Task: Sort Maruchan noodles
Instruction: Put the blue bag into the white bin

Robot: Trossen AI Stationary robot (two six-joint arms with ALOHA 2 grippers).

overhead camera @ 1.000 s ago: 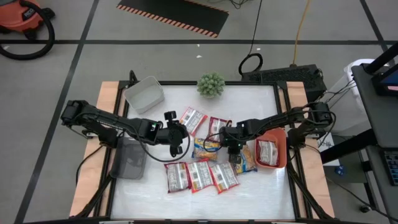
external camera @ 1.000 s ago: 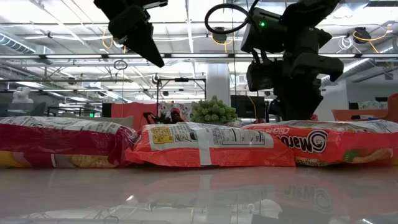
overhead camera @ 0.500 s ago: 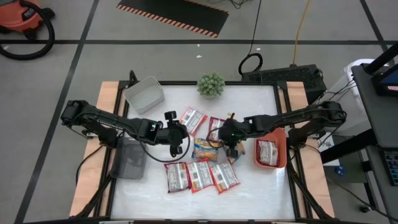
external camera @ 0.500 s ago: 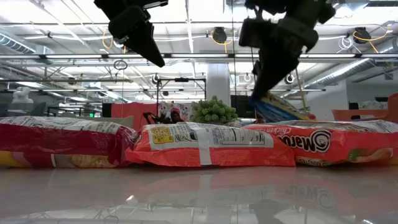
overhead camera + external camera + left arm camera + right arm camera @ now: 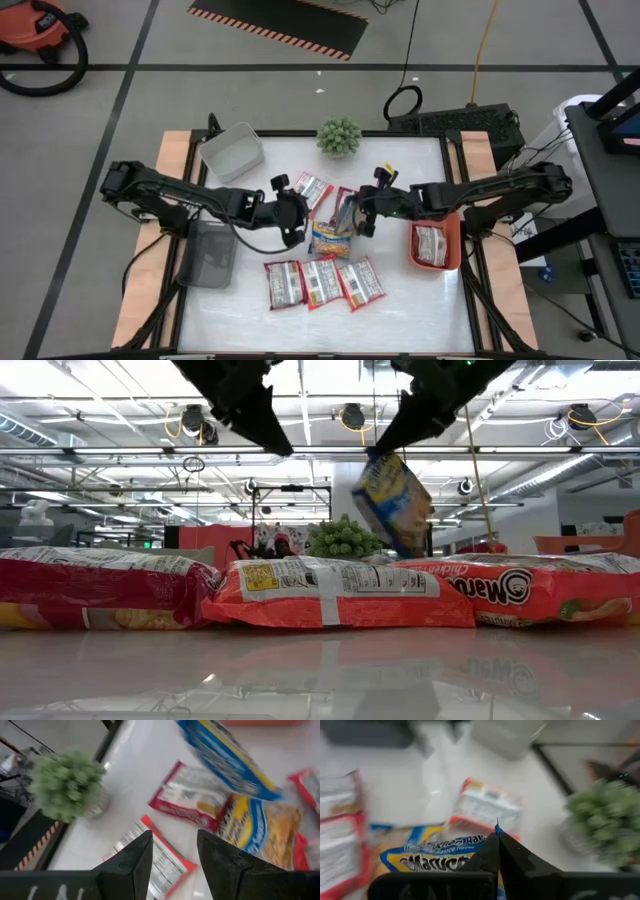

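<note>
The Maruchan noodles are shiny packets. My right gripper (image 5: 360, 215) is shut on a yellow-and-blue one (image 5: 392, 505) that hangs above the table's middle. A second yellow one (image 5: 330, 240) lies flat below it. Two red-and-white packets (image 5: 312, 188) lie farther back, and three more (image 5: 320, 282) lie in a row near the front. Another red one (image 5: 430, 244) lies in the orange bin (image 5: 453, 238). My left gripper (image 5: 296, 214) hovers open just left of the held packet, with nothing between its fingers (image 5: 131, 865). My right gripper pinches the yellow-and-blue packet by its upper edge (image 5: 482, 844) between its two shut fingers (image 5: 498, 849). The fingers slant down from the table's right. The packet hangs tilted below them (image 5: 378, 460), lifted clear of the table and the other packets.
A green potted plant (image 5: 340, 136) stands at the far edge. A white bin (image 5: 232, 151) sits at the far left and a dark grey bin (image 5: 208, 255) at the left. Bare tabletop (image 5: 420, 310) lies at the near right.
My right gripper has risen from beside the orange bin and gone toward the table's middle, tipping from pointing down to a shallower slant. The yellow-and-blue packet came up with it, off the table, and now hangs clear.
</note>
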